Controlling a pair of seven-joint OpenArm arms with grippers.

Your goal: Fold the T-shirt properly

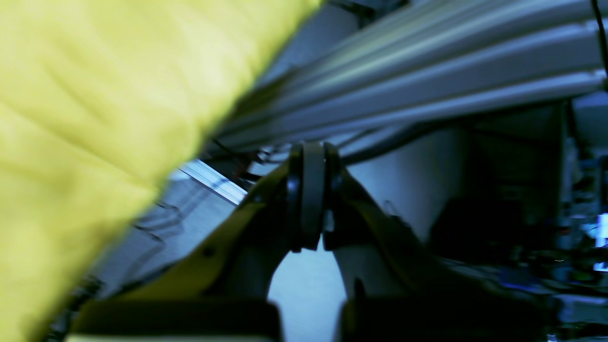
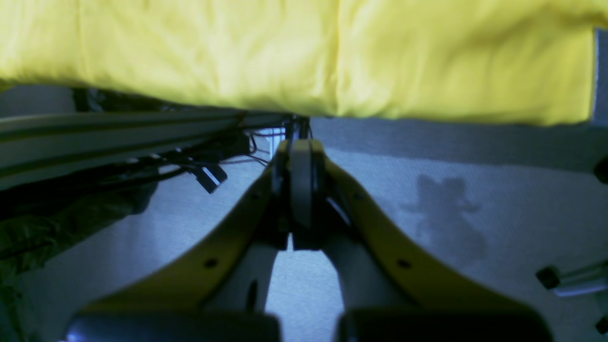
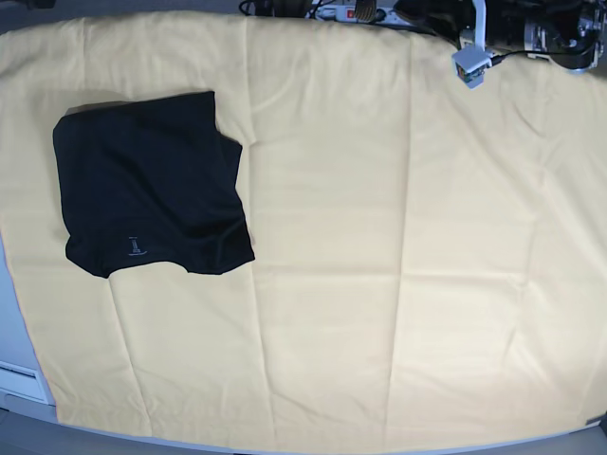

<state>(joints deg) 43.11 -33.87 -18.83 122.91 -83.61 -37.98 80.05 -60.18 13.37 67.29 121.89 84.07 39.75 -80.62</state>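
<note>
- From my left wrist camera I see the left end effector (image 1: 311, 199) with its two fingers pressed together and nothing between them; it hangs beside the edge of the yellow table cloth (image 1: 80, 123), off the worktop.
- From my right wrist camera the right end effector (image 2: 300, 190) is also closed and empty, below the hanging border of the same cloth, above a grey floor (image 2: 427, 190).
- In the base view I see neither arm over the worktop, so I judge that both are parked.
- The T-shirt (image 3: 147, 185) lies on the cloth at the left side of the base view, towards the far edge, as a compact dark packet of about square form, with a tiny pale logo (image 3: 136, 246) near its near edge. One corner at the right side stands out a little.
- I judge the folding as finished or almost finished. The next move, if any, needs only a small correction of that corner, with care not to pull the layers open.
- The cloth covers the whole worktop, with long creases.
- Beyond the far edge are cables and a small grey connector (image 3: 471, 66); the rest is too dark for me to tell.
</note>
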